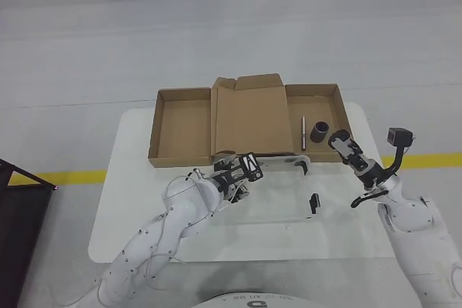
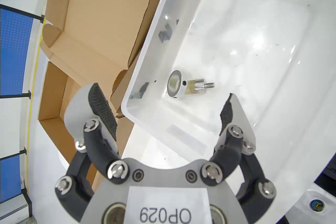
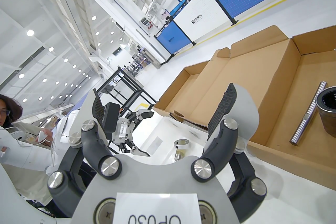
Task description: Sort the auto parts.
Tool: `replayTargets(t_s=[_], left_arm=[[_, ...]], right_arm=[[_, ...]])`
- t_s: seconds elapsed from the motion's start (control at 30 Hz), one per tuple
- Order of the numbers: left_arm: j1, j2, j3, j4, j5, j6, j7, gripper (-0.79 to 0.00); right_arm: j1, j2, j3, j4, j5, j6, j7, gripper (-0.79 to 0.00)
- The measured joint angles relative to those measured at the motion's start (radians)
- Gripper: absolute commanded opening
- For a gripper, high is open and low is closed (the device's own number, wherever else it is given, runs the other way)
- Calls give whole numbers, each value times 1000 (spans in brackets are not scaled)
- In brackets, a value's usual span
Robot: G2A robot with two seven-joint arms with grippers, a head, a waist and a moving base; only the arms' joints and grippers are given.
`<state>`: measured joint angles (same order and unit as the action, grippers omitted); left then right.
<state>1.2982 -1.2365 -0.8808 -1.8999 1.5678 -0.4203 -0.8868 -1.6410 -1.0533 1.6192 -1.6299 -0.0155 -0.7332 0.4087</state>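
Hovering over a corner of the white tray [image 2: 249,38], the left gripper [image 2: 163,100] has its fingers spread wide with nothing held. I'd say it's lined up on the shaft collar [image 2: 174,83] and the knurled pin [image 2: 200,84] lying against it, mid-frame; can't tell if they're joined. The right gripper [image 3: 164,93] is also spread and empty beside the cardboard box [image 3: 262,83]. The steel rod [image 3: 307,114] and dark sleeve [image 3: 328,112] sit together at the right edge of the frame, which looks like one sorted group. Only the collar and pin wait in the tray.
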Motion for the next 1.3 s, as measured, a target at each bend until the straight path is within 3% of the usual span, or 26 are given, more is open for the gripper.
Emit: replayTargets(t_s=[0.4,1.03,1.17,1.3], left_arm=[[-7,-8,60,-4,61,-28,-51,0],[-165,-76,199,227,-11,-1,-113,0],[-186,-90,221,265,-23,6,-109,-89],[-199,-100,235,285,-25,17,-107,-92]], right_arm=[[0,0,0,0,0,0,0,0],[0,0,0,0,0,0,0,0],[0,0,0,0,0,0,0,0],[0,0,0,0,0,0,0,0]])
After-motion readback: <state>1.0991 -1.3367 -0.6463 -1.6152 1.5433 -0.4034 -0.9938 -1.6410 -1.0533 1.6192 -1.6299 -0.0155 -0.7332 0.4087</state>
